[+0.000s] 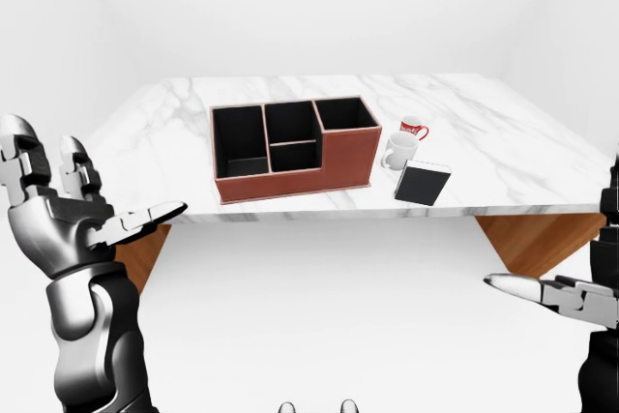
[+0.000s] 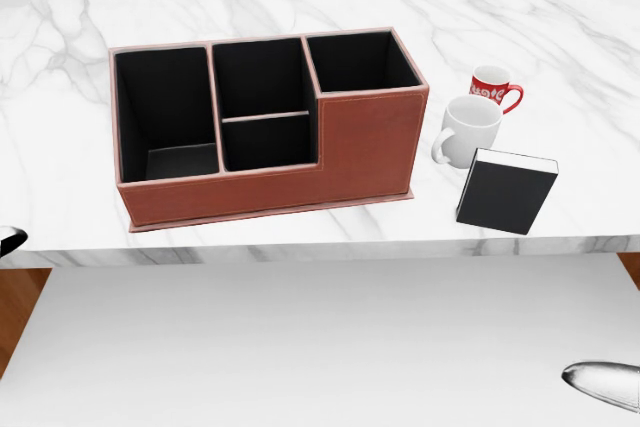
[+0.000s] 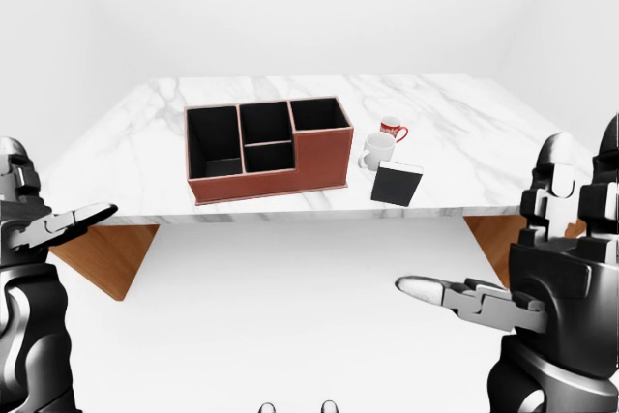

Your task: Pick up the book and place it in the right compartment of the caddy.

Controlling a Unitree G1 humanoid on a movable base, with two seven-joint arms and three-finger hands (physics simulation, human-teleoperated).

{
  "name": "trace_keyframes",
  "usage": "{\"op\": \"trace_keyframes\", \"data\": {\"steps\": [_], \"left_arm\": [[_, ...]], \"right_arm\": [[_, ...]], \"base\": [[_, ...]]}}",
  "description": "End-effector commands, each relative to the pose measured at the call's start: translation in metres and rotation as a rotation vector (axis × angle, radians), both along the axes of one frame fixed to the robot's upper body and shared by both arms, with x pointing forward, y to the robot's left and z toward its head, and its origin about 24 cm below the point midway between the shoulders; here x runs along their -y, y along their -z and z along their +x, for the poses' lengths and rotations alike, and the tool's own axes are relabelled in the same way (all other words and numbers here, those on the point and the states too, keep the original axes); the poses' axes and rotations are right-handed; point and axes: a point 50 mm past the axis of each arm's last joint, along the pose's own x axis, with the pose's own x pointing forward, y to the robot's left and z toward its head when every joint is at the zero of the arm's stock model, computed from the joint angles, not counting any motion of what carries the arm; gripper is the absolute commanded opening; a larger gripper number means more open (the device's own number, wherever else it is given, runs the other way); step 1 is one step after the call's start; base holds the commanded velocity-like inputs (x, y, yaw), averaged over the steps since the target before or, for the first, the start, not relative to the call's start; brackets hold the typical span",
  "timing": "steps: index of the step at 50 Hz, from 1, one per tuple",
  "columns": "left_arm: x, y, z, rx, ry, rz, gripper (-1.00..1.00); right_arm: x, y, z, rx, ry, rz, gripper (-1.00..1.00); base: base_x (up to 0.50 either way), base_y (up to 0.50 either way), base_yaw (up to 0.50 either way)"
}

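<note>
Glossy marble table [image 2: 560, 37], leathery caddy [image 2: 370, 147]
</note>
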Motion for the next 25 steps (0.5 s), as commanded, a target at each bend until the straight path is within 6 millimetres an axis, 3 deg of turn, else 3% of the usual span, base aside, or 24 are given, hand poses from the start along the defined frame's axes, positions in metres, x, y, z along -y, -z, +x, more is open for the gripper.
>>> {"op": "trace_keyframes", "data": {"steps": [1, 11, 25], "left_arm": [[-0.0090, -0.0051, -0.0051, 0.030, -0.044, -0.046, 1.00], [-0.0072, -0.0022, -0.0037, 0.015, -0.042, -0.040, 1.00], [-0.0077, -0.0033, -0.0041, 0.020, -0.045, -0.040, 1.00]], "right_arm": [[0.0008, -0.0100, -0.0134, 0.033, 0.003, -0.004, 1.00], [-0.0028, -0.0103, -0.0113, 0.035, -0.002, -0.035, 1.00], [-0.0040, -0.0098, -0.0109, 0.035, 0.001, -0.056, 1.00]], "base": [[0.00, 0.00, 0.00], [0.05, 0.00, 0.00], [0.34, 0.00, 0.00]]}}
